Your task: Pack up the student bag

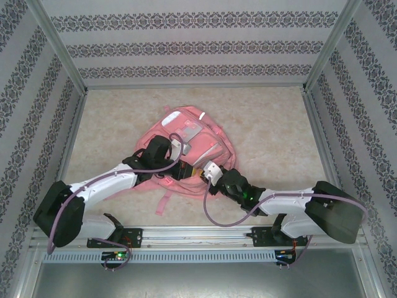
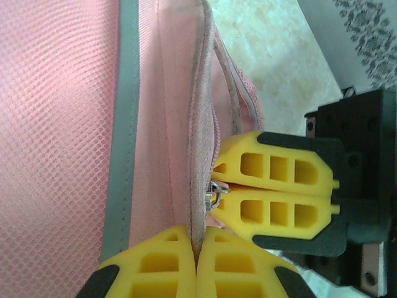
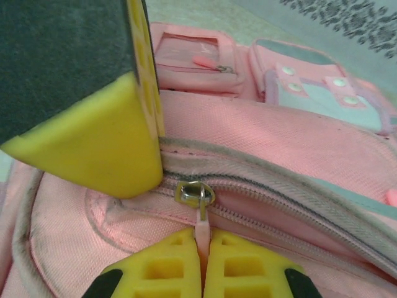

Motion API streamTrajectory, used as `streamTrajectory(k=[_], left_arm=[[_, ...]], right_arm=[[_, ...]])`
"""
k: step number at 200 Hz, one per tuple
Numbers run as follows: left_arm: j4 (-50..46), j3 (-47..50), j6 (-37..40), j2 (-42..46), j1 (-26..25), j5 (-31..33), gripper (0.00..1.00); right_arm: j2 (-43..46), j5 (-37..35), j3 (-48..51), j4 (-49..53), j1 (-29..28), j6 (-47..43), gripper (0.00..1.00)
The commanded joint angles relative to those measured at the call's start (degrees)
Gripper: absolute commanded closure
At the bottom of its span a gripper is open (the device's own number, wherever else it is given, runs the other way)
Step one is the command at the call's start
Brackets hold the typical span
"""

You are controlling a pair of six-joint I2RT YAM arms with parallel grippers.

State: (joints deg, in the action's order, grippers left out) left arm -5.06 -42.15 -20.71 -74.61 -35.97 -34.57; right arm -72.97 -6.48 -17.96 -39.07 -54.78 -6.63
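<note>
The pink student bag [image 1: 200, 133] lies flat mid-table, front pockets up. My left gripper [image 2: 197, 239] is shut on the grey-edged zip seam [image 2: 200, 124] of the bag [image 2: 62, 124]. Right beside it, my right gripper [image 3: 203, 241] is shut on the pink zip pull tab [image 3: 201, 220], which hangs from the metal slider [image 3: 195, 192]. In the left wrist view the right gripper [image 2: 218, 185] meets the slider [image 2: 215, 194] from the right. One left finger [image 3: 105, 149] presses the bag [image 3: 279, 143] just left of the slider. From above, both grippers [image 1: 189, 162] [image 1: 201, 169] meet at the bag's near edge.
The marbled tabletop [image 1: 273, 136] is fenced by patterned walls [image 1: 186, 49] and a metal frame. A pink shoulder strap [image 1: 164, 202] trails toward the near rail between the arm bases.
</note>
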Motion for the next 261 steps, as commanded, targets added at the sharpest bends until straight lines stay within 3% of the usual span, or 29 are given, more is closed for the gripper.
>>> streamTrajectory(k=[1, 31, 57, 91, 117, 160, 177, 199, 230, 237, 250, 261], left_arm=[[-4.2, -1.1, 11.3, 4.0, -1.0, -0.1, 1.00], [-4.9, 0.2, 19.1, 6.3, -0.9, 1.2, 1.00], [-5.2, 1.7, 26.3, 9.1, -0.8, 1.9, 1.00], [-6.8, 3.4, 33.6, 11.4, -0.4, 6.1, 1.00], [-9.0, 3.1, 39.4, 11.3, 0.0, 5.0, 1.00], [-14.3, 3.1, 54.6, 11.0, 3.4, 0.4, 1.00], [-19.5, 2.0, 65.6, 10.3, 4.7, -1.2, 1.00], [-22.9, 0.9, 73.2, 10.1, 6.1, -1.8, 1.00], [-18.0, 1.2, 75.3, 7.5, 15.8, -6.3, 1.00], [-15.4, 1.2, 73.6, 6.2, 17.9, -5.8, 0.91], [-10.2, 0.8, 69.7, 3.1, 21.5, -2.6, 0.57], [-9.7, -1.2, 67.6, 0.8, 23.4, -0.6, 0.49]], right_arm=[[2.9, 4.8, -1.4, 11.7, 2.1, 5.2, 1.00], [4.7, 4.5, -5.3, 22.2, 3.9, 11.7, 1.00], [6.0, 0.8, -4.9, 25.4, 4.8, 16.6, 1.00], [9.4, 2.1, -4.2, 28.2, 7.2, 20.7, 1.00], [11.3, -0.8, -3.3, 30.0, 8.8, 23.1, 1.00], [10.2, -2.5, -2.9, 35.5, 18.6, 31.2, 1.00], [9.1, -2.1, -2.5, 35.2, 22.2, 32.6, 1.00], [6.9, 1.9, -3.6, 33.9, 24.7, 30.2, 1.00], [3.5, 15.9, -5.1, 29.6, 23.5, 22.0, 1.00], [3.1, 18.0, -5.1, 28.7, 22.4, 20.8, 1.00], [2.0, 20.2, -5.2, 27.4, 20.0, 19.0, 1.00], [0.8, 21.2, -6.4, 27.4, 17.8, 18.1, 1.00]])
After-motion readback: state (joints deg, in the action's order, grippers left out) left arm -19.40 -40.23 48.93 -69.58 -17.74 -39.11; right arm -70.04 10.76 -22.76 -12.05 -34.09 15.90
